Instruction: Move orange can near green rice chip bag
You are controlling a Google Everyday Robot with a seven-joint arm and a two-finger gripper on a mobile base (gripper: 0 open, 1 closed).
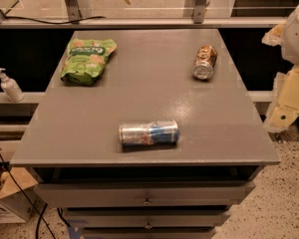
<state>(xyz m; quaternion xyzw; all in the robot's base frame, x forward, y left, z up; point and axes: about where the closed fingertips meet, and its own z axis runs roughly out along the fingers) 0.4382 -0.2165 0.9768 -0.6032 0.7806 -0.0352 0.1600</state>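
Item one, the orange can [205,62]: it is lying on its side at the far right of the grey table [139,96], its silver top facing the near edge, and it is touching nothing else. Lying down like this, it is likely to roll if nudged sideways, so a grasp across the body is looking like the safer choice. Item two, the green chip bag [87,60]: it is lying flat at the far left of the table, label up, well apart from the orange can, with bare tabletop running between them. That open stretch is giving a free path leftward for the carry. Item three, a silver and blue can [148,133]: it is lying crosswise near the middle of the near edge, off the line between the can and the bag, so it is probably not getting in the way. Item four, the gripper [285,101]: it is hanging off the right side of the table, past the edge and nearer than the orange can, touching no item and carrying nothing. Whether it is open or closed cannot be told from this view. Judged status: the orange can is not yet being grasped, and the whole move is waiting to be made.
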